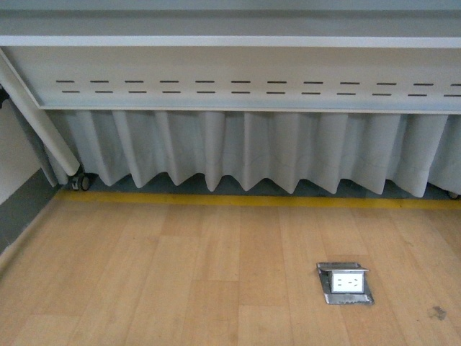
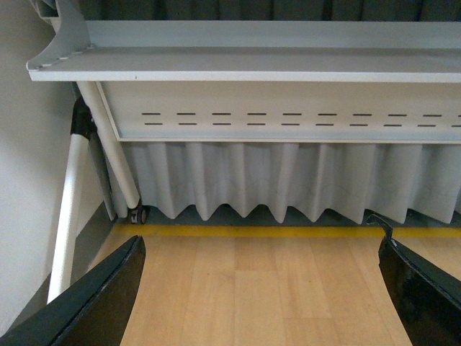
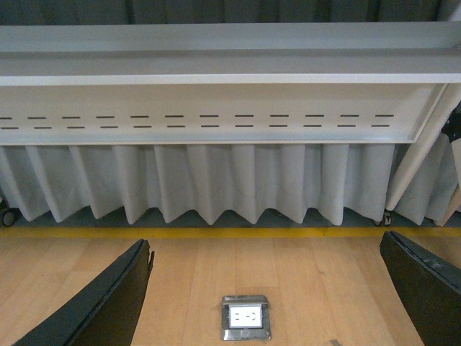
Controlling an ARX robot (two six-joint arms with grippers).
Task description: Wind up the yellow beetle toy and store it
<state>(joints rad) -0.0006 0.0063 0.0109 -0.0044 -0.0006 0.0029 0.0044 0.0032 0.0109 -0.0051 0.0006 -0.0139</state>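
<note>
Although the task concerns a yellow beetle toy, no view shows it, so its direction, axis and nearer arm cannot be judged. Left gripper (image 2: 263,288): fingers apart, empty, facing the yellow floor stripe (image 2: 288,231). Right gripper (image 3: 266,288): fingers apart, empty, above the floor socket (image 3: 246,317).

Office or lab: folding table (image 1: 230,72), floor socket (image 1: 346,283).
</note>
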